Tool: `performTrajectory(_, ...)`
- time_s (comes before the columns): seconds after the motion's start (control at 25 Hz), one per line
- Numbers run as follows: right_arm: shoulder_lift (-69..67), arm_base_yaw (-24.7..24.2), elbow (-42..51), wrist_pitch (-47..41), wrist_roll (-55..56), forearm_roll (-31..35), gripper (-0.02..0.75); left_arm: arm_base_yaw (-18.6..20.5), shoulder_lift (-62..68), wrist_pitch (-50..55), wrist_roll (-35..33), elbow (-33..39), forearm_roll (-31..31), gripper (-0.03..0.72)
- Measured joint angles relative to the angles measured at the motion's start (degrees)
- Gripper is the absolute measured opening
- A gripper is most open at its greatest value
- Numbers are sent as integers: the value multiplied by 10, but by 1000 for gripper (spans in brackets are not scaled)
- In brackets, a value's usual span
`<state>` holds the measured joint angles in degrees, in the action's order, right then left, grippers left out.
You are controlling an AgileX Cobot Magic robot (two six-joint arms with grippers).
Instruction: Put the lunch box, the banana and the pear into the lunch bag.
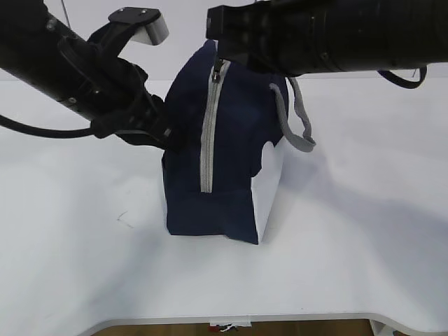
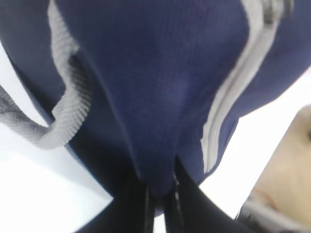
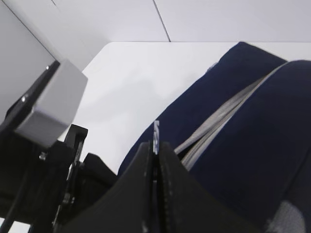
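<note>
The navy lunch bag [image 1: 231, 161] stands upright in the middle of the white table, its grey zipper [image 1: 208, 133] running down the side that faces the exterior view. My left gripper [image 1: 168, 136] is at the bag's left side. In the left wrist view it [image 2: 160, 194] is shut on a pinched fold of the navy fabric [image 2: 160, 73]. My right gripper [image 1: 222, 59] is at the top of the bag. It [image 3: 156, 145] is shut on the thin metal zipper pull [image 3: 156, 130]. The lunch box, the banana and the pear are out of view.
A grey strap handle [image 1: 297, 122] hangs off the bag's right side, and another [image 2: 63, 107] shows in the left wrist view. A pale blurred shape [image 2: 291, 165] lies at that view's right edge. The table's front edge [image 1: 231, 318] runs along the bottom.
</note>
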<state>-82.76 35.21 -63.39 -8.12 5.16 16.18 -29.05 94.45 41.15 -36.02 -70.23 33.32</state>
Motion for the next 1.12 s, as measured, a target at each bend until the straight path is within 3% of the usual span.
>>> performTrajectory(0.2,-1,-2,-3,3,0,-26,13,0,-18,25,0,0,-50,-3)
performTrajectory(0.72,-73,-58,-72,9,-8,-41,13,0,-39,97,0,0,-65,-4)
performTrajectory(1.12,-168,-110,-169,-43,-11,-51,13,0,-40,117,0,0,-84,-4)
